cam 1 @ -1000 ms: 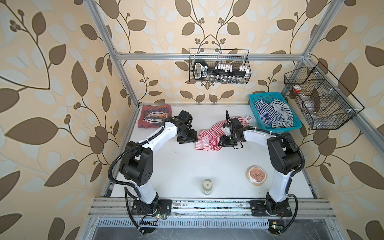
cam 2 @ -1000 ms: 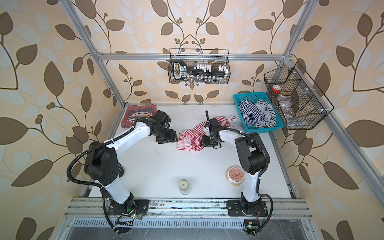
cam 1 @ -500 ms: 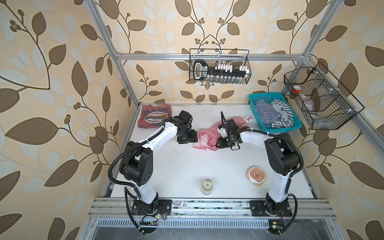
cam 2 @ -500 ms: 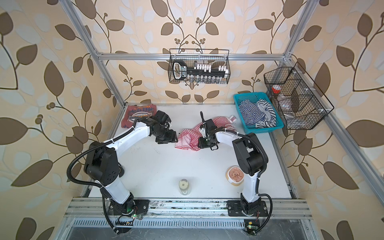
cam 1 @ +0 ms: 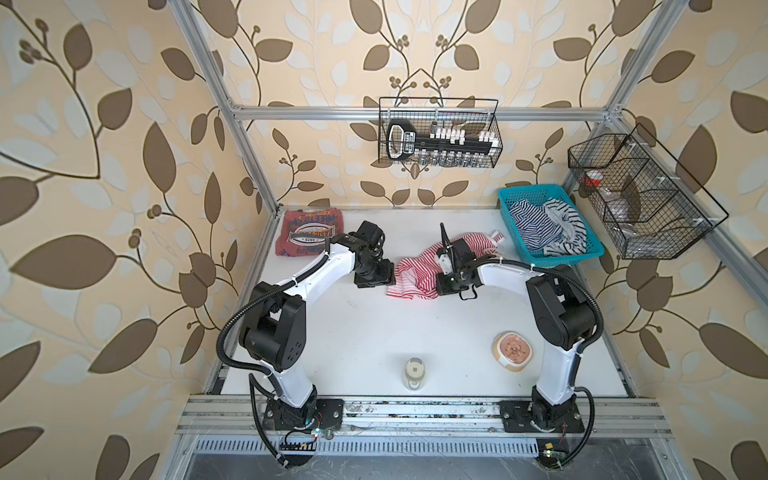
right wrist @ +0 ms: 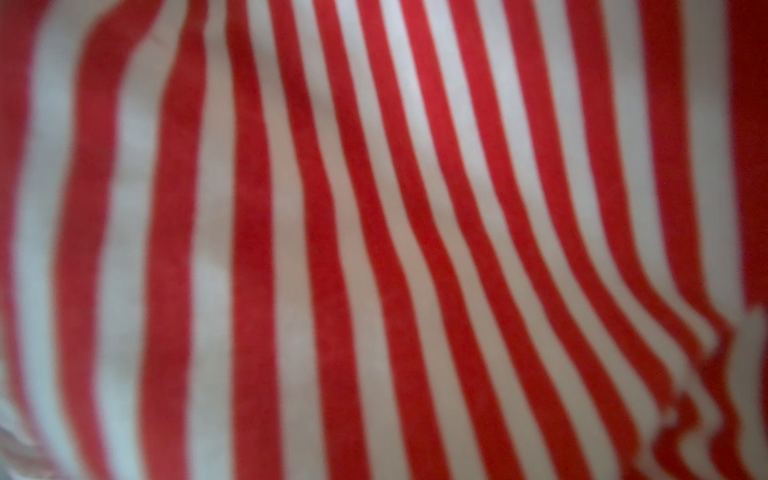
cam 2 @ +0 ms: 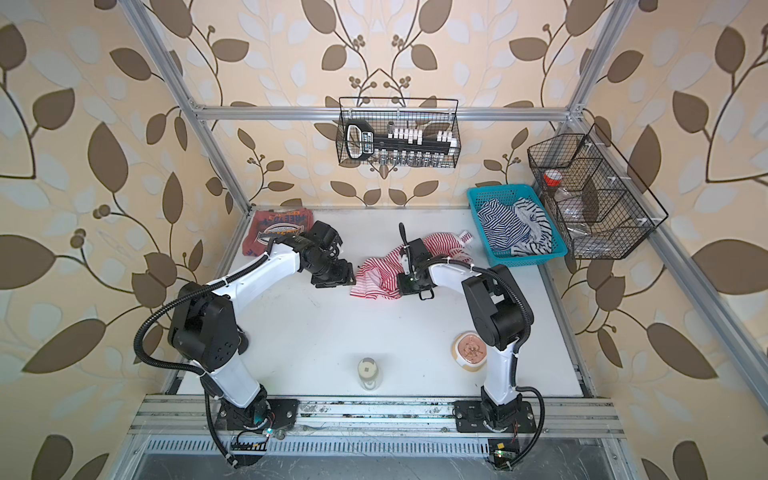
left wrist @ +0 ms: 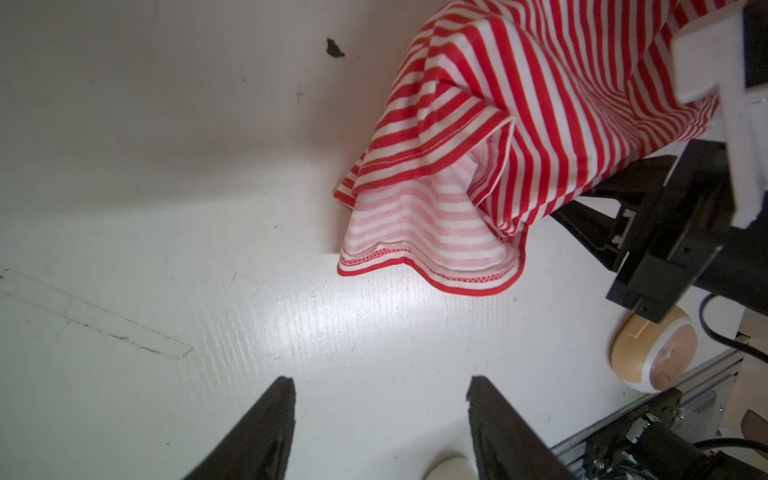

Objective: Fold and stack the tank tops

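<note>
Right gripper [cam 1: 438,282] slid toward 9 o'clock, clamped on striped top [cam 1: 415,274]. Left gripper [left wrist: 380,382] wide, empty; flattening step, should grab hem [left wrist: 428,276] next.

The white table [cam 1: 353,328] carries a brick-red tank top [cam 1: 309,233], a crumpled striped tank top [cam 1: 409,277], a teal basket [cam 1: 573,257], a jar [cam 1: 415,371] and a tan bowl [cam 1: 513,350].

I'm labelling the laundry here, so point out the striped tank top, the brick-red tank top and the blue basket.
striped tank top [cam 1: 409,280]: in a top view, crumpled cloth above its hem.
brick-red tank top [cam 1: 309,237]: in a top view, its oval print.
blue basket [cam 1: 559,258]: in a top view, its near wall.
</note>
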Robot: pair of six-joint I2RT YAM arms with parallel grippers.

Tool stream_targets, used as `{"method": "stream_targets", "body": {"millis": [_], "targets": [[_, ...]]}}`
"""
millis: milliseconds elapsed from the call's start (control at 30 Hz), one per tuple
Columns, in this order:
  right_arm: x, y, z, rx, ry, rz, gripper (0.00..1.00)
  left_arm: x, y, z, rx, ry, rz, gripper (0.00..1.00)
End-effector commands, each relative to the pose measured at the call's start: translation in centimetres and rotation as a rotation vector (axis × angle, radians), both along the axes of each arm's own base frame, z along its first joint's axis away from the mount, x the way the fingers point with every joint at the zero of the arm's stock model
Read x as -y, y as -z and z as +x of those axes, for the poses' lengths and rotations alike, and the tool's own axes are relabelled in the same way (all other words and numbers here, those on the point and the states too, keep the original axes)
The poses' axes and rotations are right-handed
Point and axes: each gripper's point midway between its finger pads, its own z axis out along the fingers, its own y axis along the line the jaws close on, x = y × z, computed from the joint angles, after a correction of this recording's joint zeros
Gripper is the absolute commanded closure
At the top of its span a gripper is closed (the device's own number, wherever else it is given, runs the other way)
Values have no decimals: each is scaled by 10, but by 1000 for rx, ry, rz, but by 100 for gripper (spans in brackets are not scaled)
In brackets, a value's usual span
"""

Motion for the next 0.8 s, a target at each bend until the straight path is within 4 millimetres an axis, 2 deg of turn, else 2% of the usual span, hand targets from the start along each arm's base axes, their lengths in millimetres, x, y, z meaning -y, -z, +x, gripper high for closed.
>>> {"method": "stream_targets", "body": {"millis": [0, 67, 133, 300, 367, 433, 533, 633, 767], "targets": [[15, 15, -33, -111, -18, -82, 100, -5, -6, -2, 9, 7, 16, 32], [12, -11, -34, -79, -33, -46, 100, -8, -9, -1, 18, 5, 30, 32], [8, -47, -36, -30, -47, 0, 100, -12, -13, 1, 34, -4, 48, 31], [0, -150, -35, 157, -65, 129, 100, -16, -26, 7, 75, -20, 64, 31], [0, -181, -34, 215, -59, 166, 100, -15, -34, 9, 95, -20, 52, 31], [3, -200, -33, 244, -42, 197, 100, -13, -42, 10, 111, -21, 37, 31], [8, -216, -27, 251, -10, 264, 100, -11, -49, 8, 123, -23, 12, 30], [15, -217, -18, 242, 30, 312, 100, -7, -49, 2, 114, -27, -22, 30], [21, -205, 4, 221, 81, 346, 100, 2, -40, -12, 81, -14, -74, 30]]}}
